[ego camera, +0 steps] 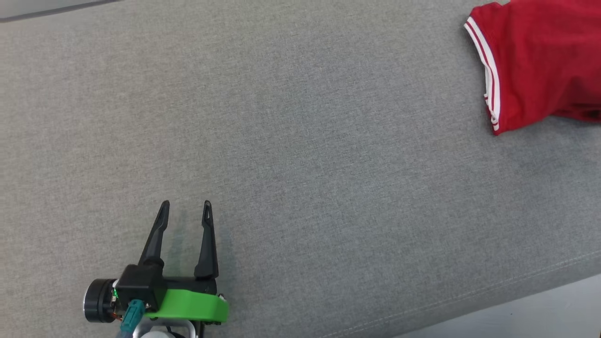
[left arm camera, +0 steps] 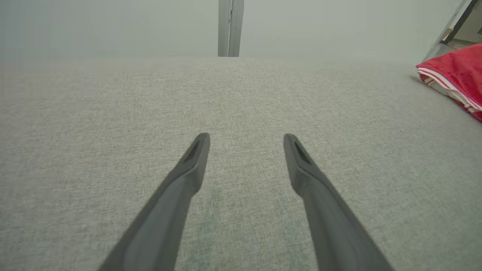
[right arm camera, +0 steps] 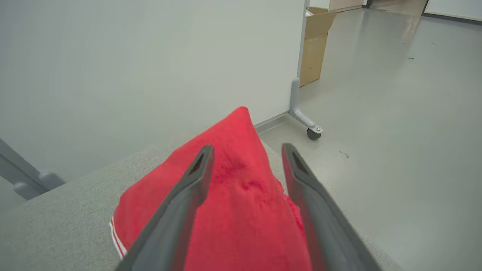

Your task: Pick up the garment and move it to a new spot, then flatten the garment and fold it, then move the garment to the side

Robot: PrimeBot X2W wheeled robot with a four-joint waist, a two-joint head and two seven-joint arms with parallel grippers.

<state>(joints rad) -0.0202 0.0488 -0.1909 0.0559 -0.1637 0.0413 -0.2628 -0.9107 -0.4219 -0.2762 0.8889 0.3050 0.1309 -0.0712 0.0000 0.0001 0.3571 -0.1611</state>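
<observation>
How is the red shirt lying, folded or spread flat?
Not flat: the shirt lies in layers, striped edges stacked in the left wrist view, and humps to a peak in the right wrist view. Neatly folded: cannot tell.

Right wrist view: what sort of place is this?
Probably a lab or workshop bay, not a home: a partition panel on castors, a cardboard box behind it, and a smooth grey floor beside the fabric-covered surface.

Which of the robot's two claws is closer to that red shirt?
Right. The right gripper hangs open directly over the red shirt. The left gripper sits well off to the shirt's left, over bare grey fabric surface.
</observation>
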